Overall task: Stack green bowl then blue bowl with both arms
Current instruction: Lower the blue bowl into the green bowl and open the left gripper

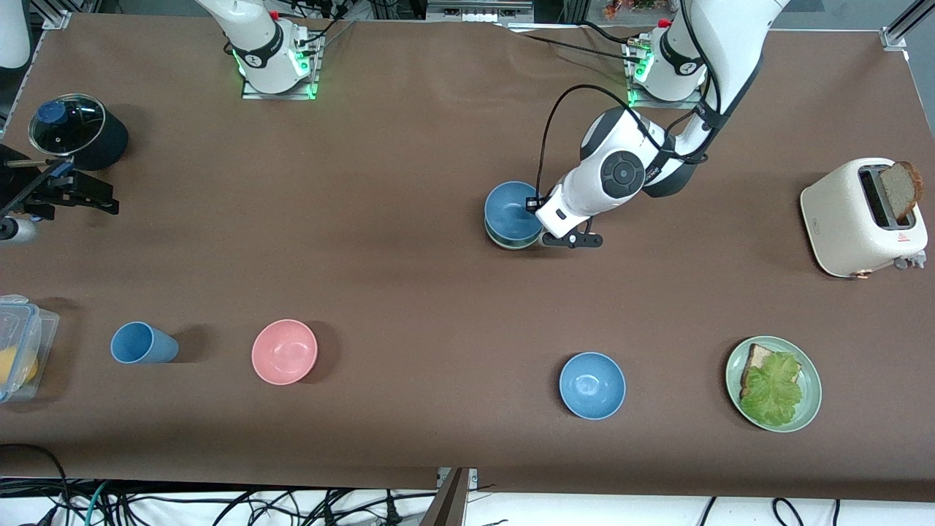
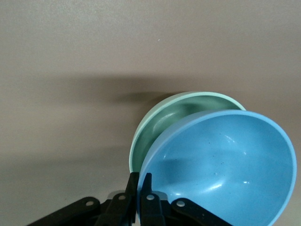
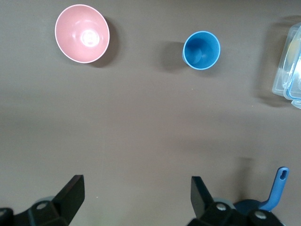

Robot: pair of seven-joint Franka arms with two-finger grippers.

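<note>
A blue bowl [image 1: 511,207] sits tilted inside the pale green bowl [image 1: 513,241] at mid-table, toward the left arm's end. In the left wrist view the blue bowl [image 2: 225,165] overlaps the green bowl [image 2: 162,125], whose rim shows beside it. My left gripper [image 1: 544,228] is shut on the blue bowl's rim [image 2: 140,186], one finger inside and one outside. A second blue bowl [image 1: 592,385] stands alone nearer the front camera. My right gripper [image 1: 69,191] waits open and empty [image 3: 136,193] over the right arm's end of the table.
A pink bowl [image 1: 284,351] and a blue cup [image 1: 142,343] stand near the front edge. A clear container [image 1: 18,347] and a lidded pot [image 1: 73,131] are at the right arm's end. A toaster [image 1: 862,215] and a plate of toast and lettuce [image 1: 809,409] are at the left arm's end.
</note>
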